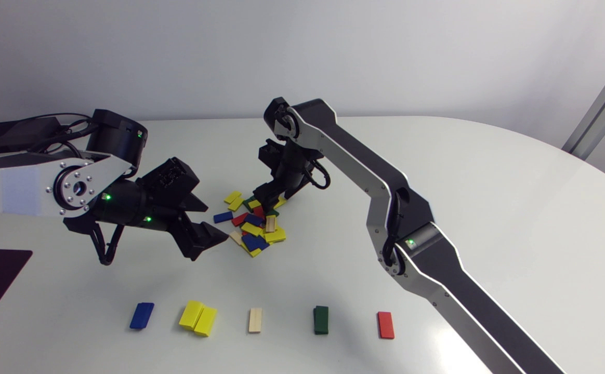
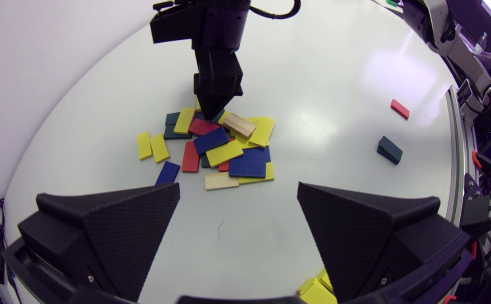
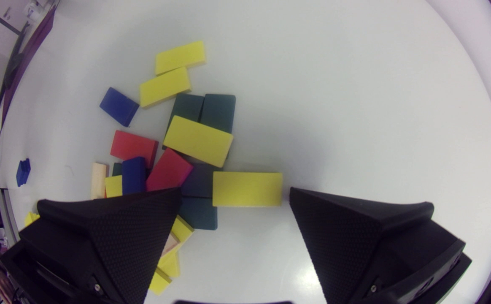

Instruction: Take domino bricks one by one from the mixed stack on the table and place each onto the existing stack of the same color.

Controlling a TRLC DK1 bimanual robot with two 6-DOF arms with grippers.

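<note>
Right gripper (image 3: 235, 193) hangs spread over the mixed pile (image 1: 253, 223) in the middle of the surface (image 1: 463, 182), a yellow brick (image 3: 247, 189) lying between its fingers; I see my left gripper (image 2: 238, 185) spread too, just beside the pile toward the left edge, holding nothing

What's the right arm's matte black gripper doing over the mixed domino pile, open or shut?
Open. In its wrist view the right gripper has its wedge fingers apart, with a flat yellow domino brick between them, unclamped.
</note>
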